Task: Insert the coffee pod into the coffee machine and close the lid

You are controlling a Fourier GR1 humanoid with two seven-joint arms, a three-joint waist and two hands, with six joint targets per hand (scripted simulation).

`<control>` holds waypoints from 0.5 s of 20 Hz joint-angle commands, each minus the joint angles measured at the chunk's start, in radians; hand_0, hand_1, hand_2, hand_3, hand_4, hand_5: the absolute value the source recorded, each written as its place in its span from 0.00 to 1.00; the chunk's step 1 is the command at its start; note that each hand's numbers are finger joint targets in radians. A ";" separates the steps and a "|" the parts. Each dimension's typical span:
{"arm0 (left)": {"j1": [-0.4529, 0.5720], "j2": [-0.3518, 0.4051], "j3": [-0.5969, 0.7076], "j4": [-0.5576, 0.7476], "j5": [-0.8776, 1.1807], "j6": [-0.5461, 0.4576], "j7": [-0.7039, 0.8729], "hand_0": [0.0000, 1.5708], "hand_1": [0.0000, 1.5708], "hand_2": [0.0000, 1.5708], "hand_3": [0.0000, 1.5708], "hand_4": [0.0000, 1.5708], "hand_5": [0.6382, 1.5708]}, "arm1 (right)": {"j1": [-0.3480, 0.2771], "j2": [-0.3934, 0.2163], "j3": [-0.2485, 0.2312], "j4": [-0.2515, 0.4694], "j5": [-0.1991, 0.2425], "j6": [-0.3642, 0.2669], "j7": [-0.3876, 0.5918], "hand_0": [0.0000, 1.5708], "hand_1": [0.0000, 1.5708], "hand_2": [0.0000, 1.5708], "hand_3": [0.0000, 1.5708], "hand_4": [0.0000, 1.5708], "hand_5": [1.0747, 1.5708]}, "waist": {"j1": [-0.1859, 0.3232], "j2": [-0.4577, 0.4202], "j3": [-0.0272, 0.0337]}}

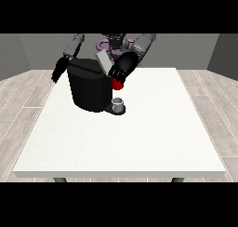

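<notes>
Couldn't plainly spot the coffee pod anywhere. There was a small grey thing (119, 103) on the machine's base, just below the hand at the view's right (118, 73), but it wasn't the pod; it might have been a cup.

That hand sat at the top of the coffee machine (88, 89), touching or right beside the raised grey lid (104, 62), with a red thing at the machine (118, 85) directly under its fingertips. Whether its fingers were spread or curled, and whether it held anything, I couldn't tell.

The hand at the view's left (58, 69) hung off the machine's left side, apart from it, fingers pointing down and looking relaxed, holding nothing.

My read: working at the pod slot, lid not yet closed. To do it well: confirm the pod is seated, clear the fingers from the opening, then push the lid down from behind its hinge side without shoving the machine.
</notes>
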 commanded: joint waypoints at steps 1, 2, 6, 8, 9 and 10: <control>0.001 0.011 0.005 0.003 0.000 0.023 -0.055 0.79 0.79 0.77 0.61 0.00 1.00 | 0.000 0.008 0.017 -0.005 0.021 -0.014 0.030 0.00 0.00 0.00 0.00 0.06 1.00 | 0.014 0.000 -0.0010; -0.001 -0.050 -0.006 -0.025 -0.010 0.066 0.007 0.78 0.78 0.76 0.60 0.00 1.00 | -0.011 -0.045 -0.036 0.042 -0.015 0.026 -0.026 0.00 0.00 0.00 0.00 0.07 1.00 | 0.009 0.011 -0.0003; -0.037 0.013 0.009 -0.002 -0.010 0.038 -0.043 0.78 0.78 0.77 0.62 0.00 1.00 | -0.025 -0.001 -0.005 0.019 0.014 -0.020 0.001 0.00 0.00 0.00 0.00 0.14 1.00 | 0.001 0.035 -0.0005; -0.046 -0.005 0.007 0.010 -0.021 0.070 -0.032 0.81 0.81 0.79 0.62 0.00 1.00 | -0.077 -0.018 0.006 -0.004 0.022 -0.004 0.050 0.00 0.00 0.00 0.00 0.14 1.00 | -0.022 0.057 -0.0008; -0.021 -0.005 0.005 -0.007 -0.018 0.076 -0.059 0.80 0.80 0.77 0.60 0.00 1.00 | -0.038 -0.027 -0.010 0.019 0.013 0.002 0.002 0.00 0.00 0.00 0.00 0.07 1.00 | -0.004 0.051 -0.0006; -0.014 0.030 -0.002 -0.006 -0.033 0.073 -0.082 0.78 0.78 0.75 0.56 0.00 1.00 | -0.008 0.019 0.016 0.002 0.031 -0.039 -0.020 0.00 0.00 0.00 0.00 0.12 1.00 | 0.006 0.037 -0.0006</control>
